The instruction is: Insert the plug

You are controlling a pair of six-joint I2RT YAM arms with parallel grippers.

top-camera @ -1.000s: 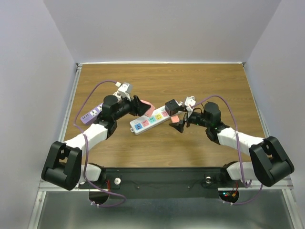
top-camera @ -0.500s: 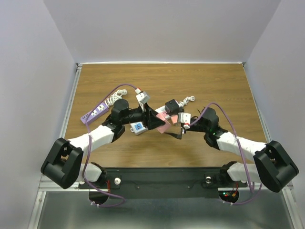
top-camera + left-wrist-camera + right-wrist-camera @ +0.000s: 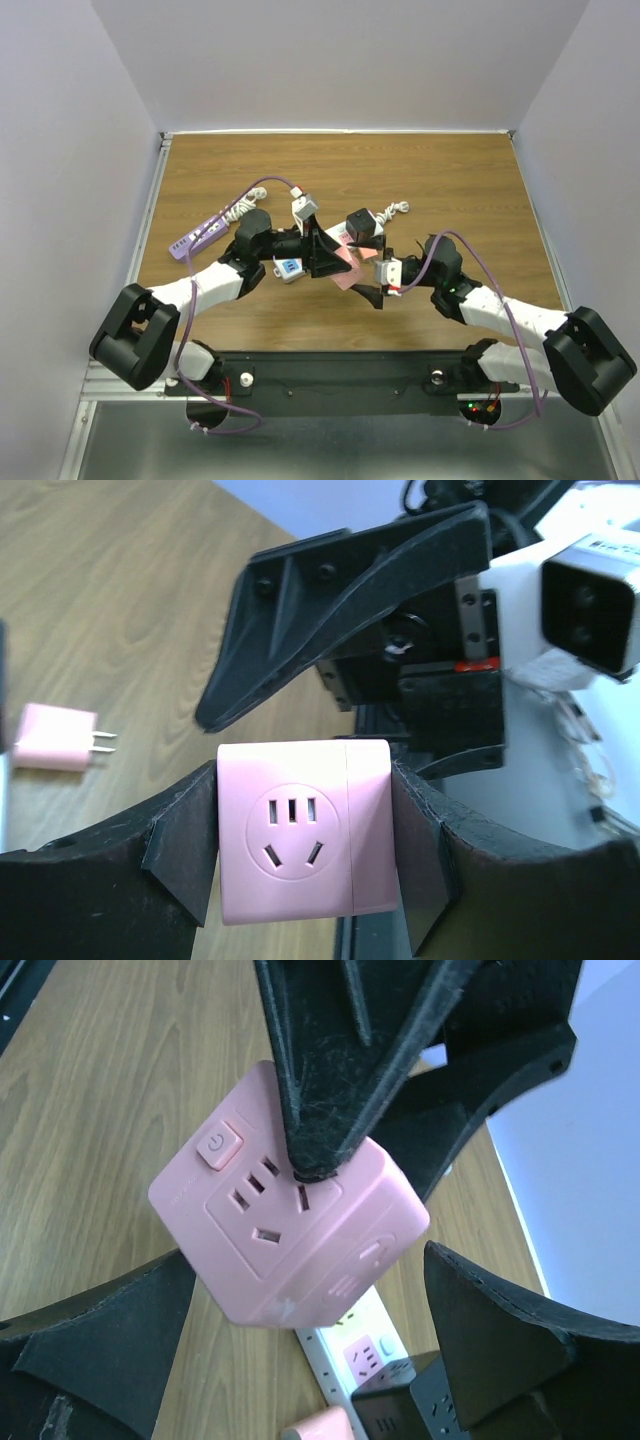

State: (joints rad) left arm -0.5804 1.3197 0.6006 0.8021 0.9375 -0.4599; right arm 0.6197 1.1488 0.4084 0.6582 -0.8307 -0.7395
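Observation:
My left gripper (image 3: 300, 825) is shut on a pink socket cube (image 3: 300, 830), one socket face turned to its camera, and holds it above the table centre (image 3: 345, 265). In the right wrist view the cube (image 3: 290, 1230) hangs from the left fingers (image 3: 340, 1070). My right gripper (image 3: 310, 1335) stands open with its fingers either side of the cube and apart from it. A small pink plug (image 3: 55, 750) with two prongs lies on the wood. In the right wrist view only its edge (image 3: 320, 1428) shows. From above, the right gripper (image 3: 372, 285) sits just right of the cube.
A white power strip (image 3: 370, 1345) with coloured sockets lies under the cube, and its left end (image 3: 290, 268) shows from above. A black socket cube (image 3: 362, 225) stands at its right end. A purple power strip (image 3: 200, 235) lies at the left. A white cable end (image 3: 397, 209) lies behind.
The left arm has swung right with the pink cube to the table centre. The right gripper, still open, has moved left and nearer until its fingers flank the cube.

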